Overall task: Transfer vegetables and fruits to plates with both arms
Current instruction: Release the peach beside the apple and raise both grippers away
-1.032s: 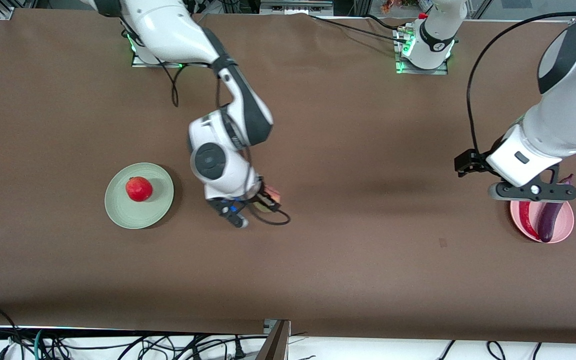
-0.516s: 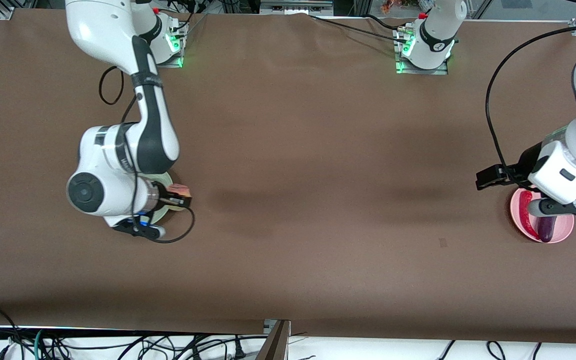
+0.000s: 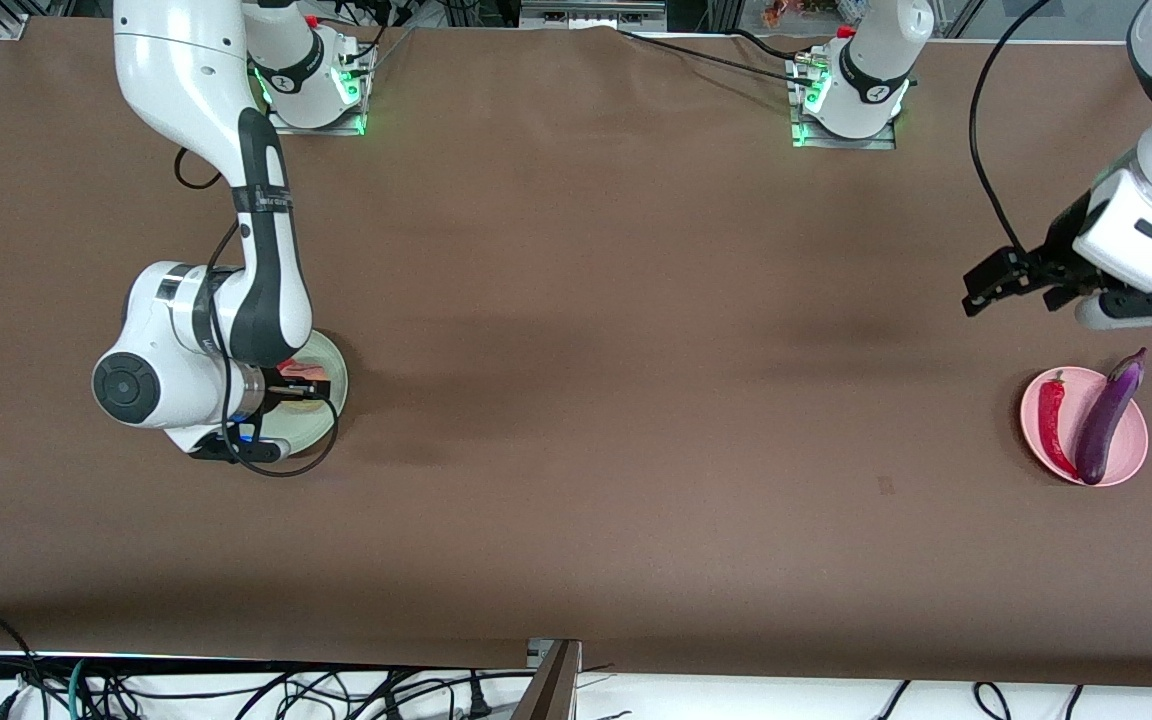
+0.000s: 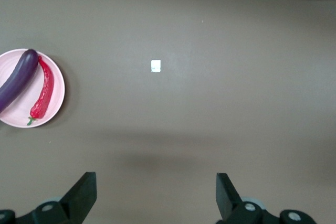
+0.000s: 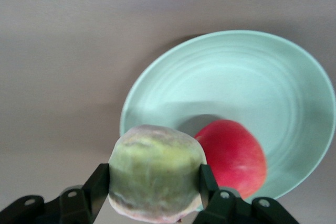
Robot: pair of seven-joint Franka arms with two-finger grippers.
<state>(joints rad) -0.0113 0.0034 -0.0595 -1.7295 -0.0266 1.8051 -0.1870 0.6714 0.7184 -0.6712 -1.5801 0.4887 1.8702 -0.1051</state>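
Note:
My right gripper is shut on the yellowish-green peach and holds it over the rim of the pale green plate. The red pomegranate lies on that plate. In the front view the right arm covers the pomegranate; only the peach and part of the green plate show. The purple eggplant and red chili lie side by side on the pink plate. My left gripper hangs open and empty over bare table beside the pink plate.
A small white tag lies on the brown tabletop between the two plates. Both arm bases stand along the table's edge farthest from the front camera. Loose cables run below the nearest edge.
The right arm has carried the peach from the middle of the table to over the green plate. The left gripper has moved away from the pink plate, uncovering the eggplant and chili.

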